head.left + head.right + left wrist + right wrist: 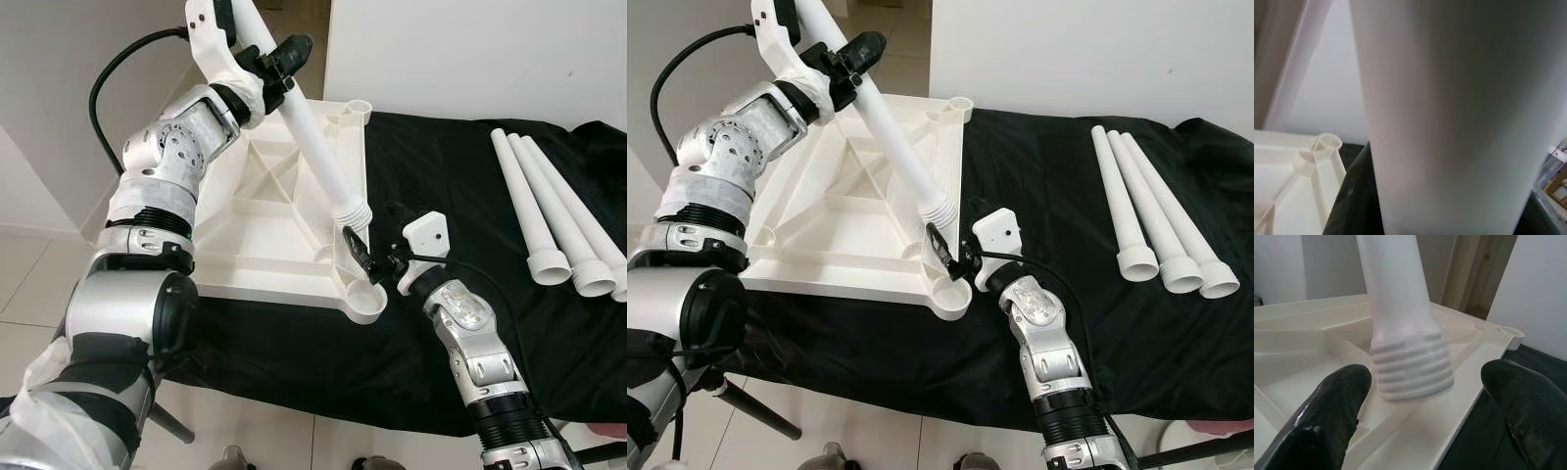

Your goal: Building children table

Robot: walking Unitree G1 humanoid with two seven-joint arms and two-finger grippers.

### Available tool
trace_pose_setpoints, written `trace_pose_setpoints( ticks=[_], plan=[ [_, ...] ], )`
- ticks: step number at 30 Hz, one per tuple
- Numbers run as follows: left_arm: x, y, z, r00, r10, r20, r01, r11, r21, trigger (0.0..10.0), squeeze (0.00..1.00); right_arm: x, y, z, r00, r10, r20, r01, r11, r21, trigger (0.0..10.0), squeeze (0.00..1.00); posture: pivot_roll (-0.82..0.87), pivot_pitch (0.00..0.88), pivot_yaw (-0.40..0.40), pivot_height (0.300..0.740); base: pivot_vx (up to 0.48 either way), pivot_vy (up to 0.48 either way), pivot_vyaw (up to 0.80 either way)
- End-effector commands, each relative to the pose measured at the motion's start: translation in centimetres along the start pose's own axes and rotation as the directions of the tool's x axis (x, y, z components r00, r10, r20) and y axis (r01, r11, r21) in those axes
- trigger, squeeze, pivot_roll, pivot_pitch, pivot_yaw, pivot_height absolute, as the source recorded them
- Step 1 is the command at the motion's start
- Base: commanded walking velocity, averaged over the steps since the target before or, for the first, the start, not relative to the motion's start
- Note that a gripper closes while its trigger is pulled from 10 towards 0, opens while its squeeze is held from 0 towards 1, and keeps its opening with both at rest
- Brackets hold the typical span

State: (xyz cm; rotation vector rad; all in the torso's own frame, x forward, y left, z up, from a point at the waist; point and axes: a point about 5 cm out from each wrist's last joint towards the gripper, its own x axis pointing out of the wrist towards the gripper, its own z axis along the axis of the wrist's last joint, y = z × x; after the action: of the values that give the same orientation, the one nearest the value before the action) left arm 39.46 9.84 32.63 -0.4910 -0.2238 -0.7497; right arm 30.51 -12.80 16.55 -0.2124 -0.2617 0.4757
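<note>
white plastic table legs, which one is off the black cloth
The white plastic table leg gripped by the left hand, tilted over the tabletop's corner socket; the other three legs lie side by side.

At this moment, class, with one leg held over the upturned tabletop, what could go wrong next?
1. The left gripper holds the leg high up and tilted, so its threaded end may meet the corner socket crooked and cross-thread.
2. The open right gripper sits beside that end; its fingers could be pinched or knock it aside.
3. Pushing down might slide the tabletop on the black cloth.
</note>
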Motion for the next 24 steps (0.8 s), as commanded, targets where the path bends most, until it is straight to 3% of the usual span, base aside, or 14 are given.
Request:
trace_pose_setpoints(
  ticks=[1,4,9,10,12,14,24],
  plan=[
    [0.1,-0.4,0.0,1.0,-0.023,0.004,0.023,0.999,0.025,10.0,0.0,0.4,0.1,0.3,1.0,0.008,0.002,-0.008,1.0,-0.01,10.0,0.0,-0.05,0.0,-0.005,0.74,0.0,0.0,0.0],
    [0.4,-1.7,-1.0,0.999,-0.041,-0.007,0.042,0.996,0.079,10.0,0.0,1.5,0.1,0.9,1.0,-0.005,-0.004,0.005,1.0,-0.028,10.0,0.0,-0.05,0.0,-0.005,0.74,0.0,0.0,0.0],
    [0.5,-2.4,-1.5,0.999,-0.052,-0.014,0.053,0.993,0.108,10.0,0.0,2.1,0.1,1.2,1.0,-0.009,-0.007,0.009,0.999,-0.031,10.0,0.0,-0.05,0.0,-0.007,0.74,0.0,0.0,0.0],
    [0.7,-3.3,-2.2,0.998,-0.065,-0.024,0.068,0.988,0.139,10.0,0.0,2.8,0.0,1.4,1.0,-0.021,-0.016,0.021,0.999,-0.044,10.0,0.0,-0.05,0.0,-0.007,0.74,0.0,0.0,0.0],
    [0.7,-3.3,-2.2,0.998,-0.065,-0.024,0.068,0.988,0.139,10.0,0.0,2.8,0.0,1.4,1.0,-0.021,-0.016,0.021,0.999,-0.044,10.0,0.0,-0.05,0.0,-0.007,0.74,0.0,0.0,0.0],
    [1.1,-5.2,-3.3,0.994,-0.105,-0.039,0.111,0.976,0.185,10.0,0.0,4.3,-0.3,1.9,0.999,-0.04,-0.034,0.038,0.997,-0.07,10.0,0.0,-0.04,0.0,-0.018,0.74,0.0,0.0,0.0],
    [1.3,-8.0,-4.5,0.984,-0.17,-0.045,0.176,0.964,0.201,10.0,0.0,6.9,-0.2,2.4,0.995,-0.05,-0.085,0.04,0.992,-0.118,10.0,0.0,-0.04,0.0,-0.022,0.74,0.0,0.0,0.0]
  ],
)
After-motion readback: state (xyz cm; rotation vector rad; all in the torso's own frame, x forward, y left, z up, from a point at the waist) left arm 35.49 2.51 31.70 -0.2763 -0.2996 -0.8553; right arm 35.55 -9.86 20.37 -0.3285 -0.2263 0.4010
